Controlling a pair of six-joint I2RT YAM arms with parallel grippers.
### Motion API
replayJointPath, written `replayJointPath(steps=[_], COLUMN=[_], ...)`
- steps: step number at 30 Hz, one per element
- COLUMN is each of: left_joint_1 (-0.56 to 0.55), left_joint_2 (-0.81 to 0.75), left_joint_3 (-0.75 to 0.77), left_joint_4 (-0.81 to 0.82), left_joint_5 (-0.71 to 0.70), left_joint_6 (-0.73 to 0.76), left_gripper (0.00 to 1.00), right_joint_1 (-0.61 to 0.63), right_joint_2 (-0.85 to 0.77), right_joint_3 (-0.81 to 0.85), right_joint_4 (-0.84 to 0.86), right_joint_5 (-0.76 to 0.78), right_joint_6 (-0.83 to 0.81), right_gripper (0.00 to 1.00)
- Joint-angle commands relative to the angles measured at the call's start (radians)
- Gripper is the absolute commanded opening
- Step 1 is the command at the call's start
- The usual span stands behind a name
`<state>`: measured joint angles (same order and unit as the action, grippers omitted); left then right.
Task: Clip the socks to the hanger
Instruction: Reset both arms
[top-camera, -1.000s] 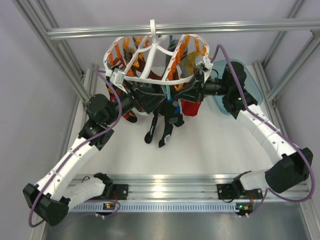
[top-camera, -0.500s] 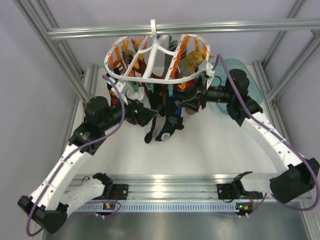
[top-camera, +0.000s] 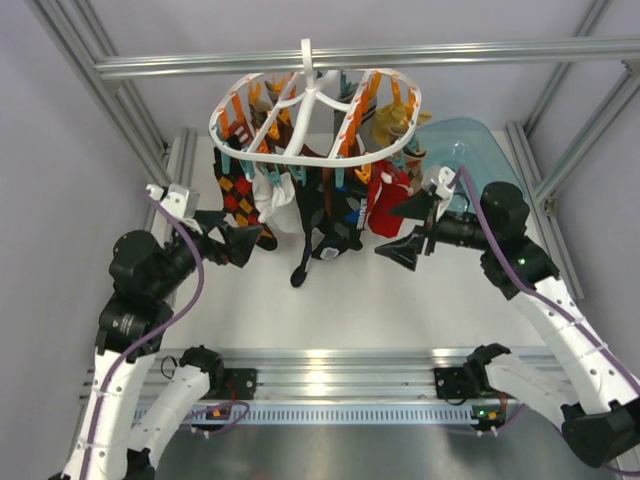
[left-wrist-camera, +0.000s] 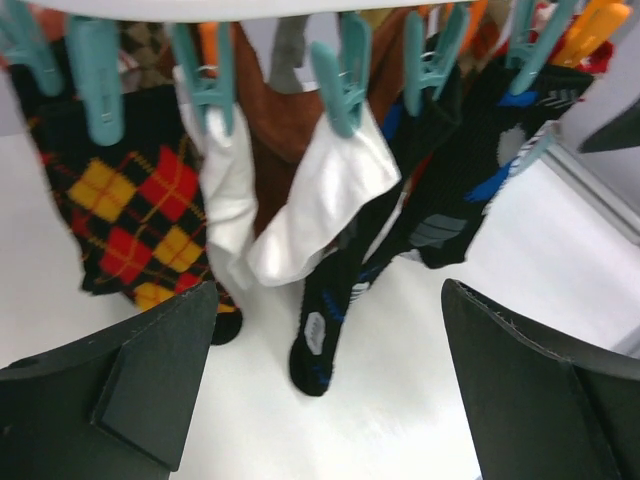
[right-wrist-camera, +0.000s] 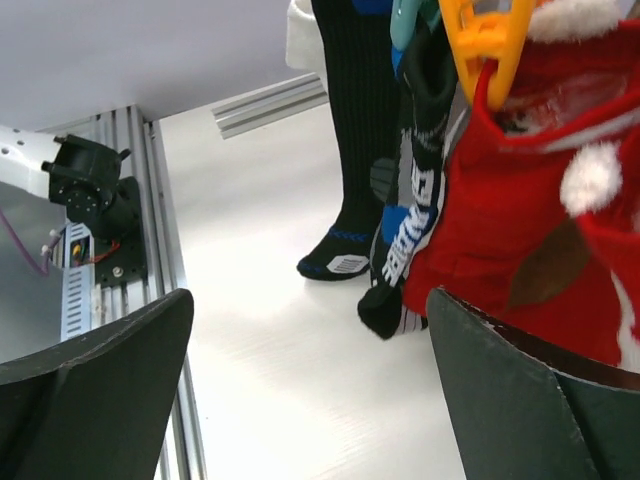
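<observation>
The hanger (top-camera: 262, 148), a white ring with orange and teal clips, hangs by its hook from the top bar. The dark navy-black socks (top-camera: 322, 232) dangle from its clips at the centre, toes well above the table. In the left wrist view the socks (left-wrist-camera: 335, 290) hang beside a teal clip (left-wrist-camera: 341, 82). In the right wrist view they (right-wrist-camera: 362, 160) hang left of a red sock. My left gripper (top-camera: 230, 232) is open to the left of the hanging laundry, touching nothing. My right gripper (top-camera: 406, 229) is open to the right, also apart from it. Both grippers (left-wrist-camera: 330, 400) (right-wrist-camera: 310, 390) show hanging socks and white table beyond their fingers.
A red-yellow-black argyle sock (left-wrist-camera: 130, 210), a white sock (left-wrist-camera: 320, 190) and a red sock (right-wrist-camera: 520, 220) also hang from the ring. A teal bin (top-camera: 480, 150) stands at the back right. Aluminium rails (top-camera: 330, 365) line the near edge, with the left arm's base (right-wrist-camera: 90, 190) there.
Both arms have drawn back from the hanger, left arm leftward, right arm rightward. The right gripper has gone from shut to open. The ring has swung back level and the socks hang free.
</observation>
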<state>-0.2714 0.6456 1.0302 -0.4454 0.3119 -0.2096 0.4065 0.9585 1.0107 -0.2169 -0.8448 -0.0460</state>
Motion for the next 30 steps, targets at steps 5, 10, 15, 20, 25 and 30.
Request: replayJointPath(steps=[5,10,15,20,25,30], left_joint_1=[0.123,0.173,0.176,0.208,0.225,0.262], left_joint_2=[0.047,0.176,0.226,0.198,0.183,0.190], left_joint_3=[0.060,0.102,0.078,0.019,0.007,0.007], left_joint_4=[-0.280,-0.447,-0.461,-0.432,-0.414,-0.418], left_joint_5=[-0.175,-0.378,-0.456,-0.470,-0.496,-0.469], left_joint_6=[0.170,0.220,0.148,0.110,0.116,0.102], left_gripper=[0.98,0.98,0.98,0.98,0.98,0.98], right_joint_1=[-0.026,-0.099,-0.135,-0.213,-0.236,-0.244], right_joint_2=[-0.139,-0.165,-0.210,-0.222,-0.259,-0.265], right_joint_3=[-0.051,-0.112,-0.228,-0.273,-0.284,-0.279], right_joint_4=[-0.137,-0.200,-0.188,-0.170,-0.165,-0.164], right_joint_5=[0.266,0.476,0.613,0.596,0.581,0.564], right_joint_6=[-0.014,0.034,-0.021,0.014,0.008,0.012], right_gripper=[1.00,1.00,1.00,0.99,1.00,1.00])
